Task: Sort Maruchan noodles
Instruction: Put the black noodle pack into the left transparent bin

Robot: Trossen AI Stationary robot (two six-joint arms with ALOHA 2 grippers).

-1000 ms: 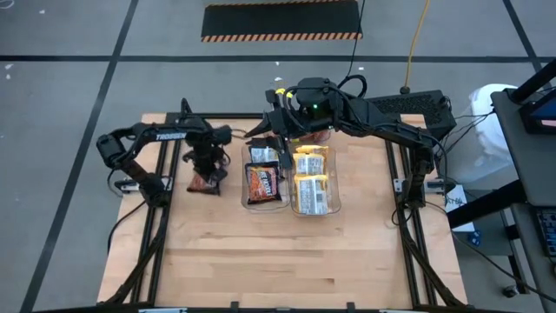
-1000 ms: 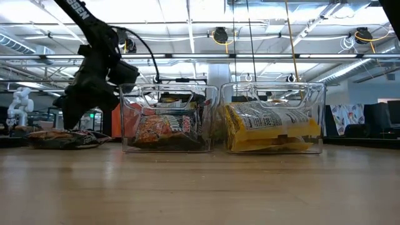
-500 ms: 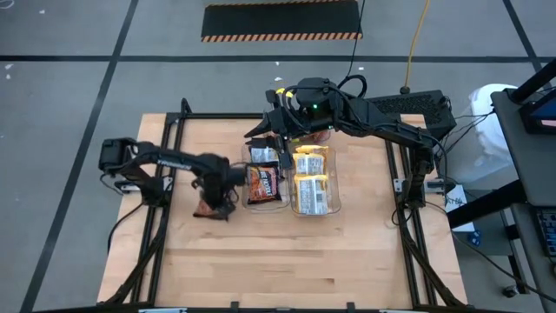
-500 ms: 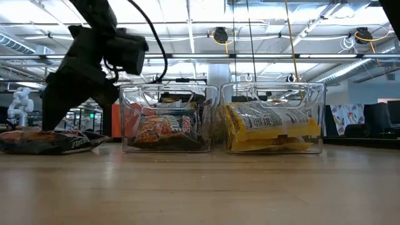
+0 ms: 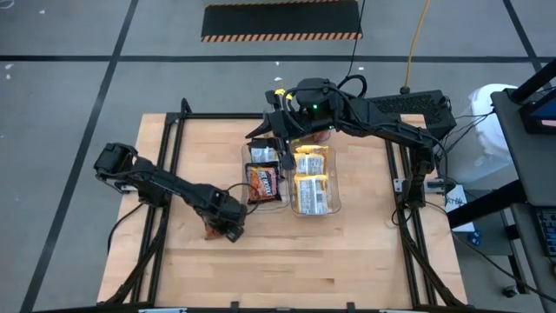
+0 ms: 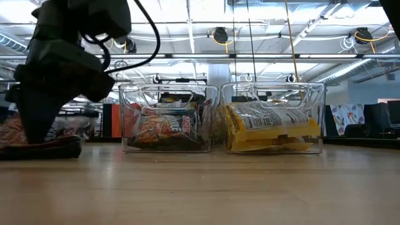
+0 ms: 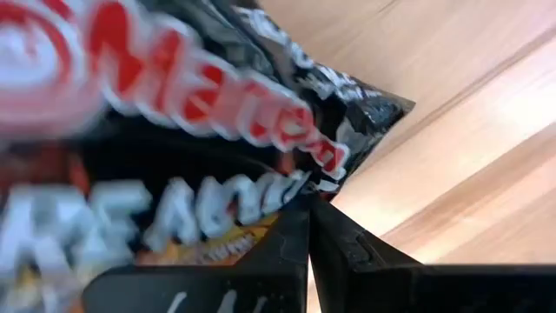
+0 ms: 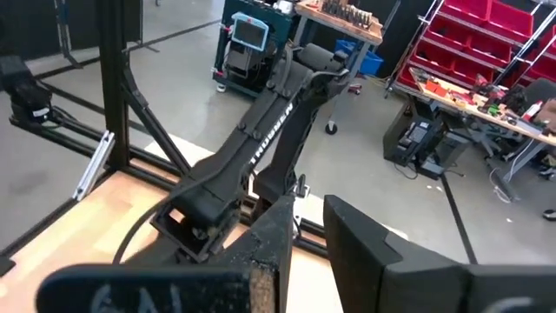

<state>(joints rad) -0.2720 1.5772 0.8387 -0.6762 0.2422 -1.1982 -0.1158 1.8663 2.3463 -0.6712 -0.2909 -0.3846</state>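
A dark brown Maruchan noodle packet (image 5: 210, 232) (image 7: 174, 130) lies on the table in front of and left of the bins, and my left gripper (image 5: 224, 228) (image 6: 39, 132) stands over it, shut on it. One clear bin (image 6: 125, 112) holds dark brown packets (image 5: 261, 180). The clear bin to its right (image 6: 320, 106) holds yellow packets (image 5: 311, 183). My right gripper (image 5: 274, 132) (image 8: 308, 217) hangs high over the bins' far end, open, with nothing between its fingers. My left gripper comes at the dark packet steeply from above, its two fingertips (image 7: 295, 228) closed together at one edge of the packet (image 7: 291, 187), near a corner. The packet's underside (image 6: 53, 149) rests on the table; its end at the picture's left (image 6: 9, 128) stands raised.
The two bins stand side by side at the table's middle, toward the far edge. Bare wood stretches from them to the near edge (image 5: 295, 269). Black frame rails (image 5: 169, 174) run along the left and right sides. The left arm's body (image 8: 234, 174) shows in the right wrist view.
My left gripper has swung from beside the left bin toward the table's near edge and a little to the right, staying shut. The dark packet has slid along the table with it. My right arm has kept still.
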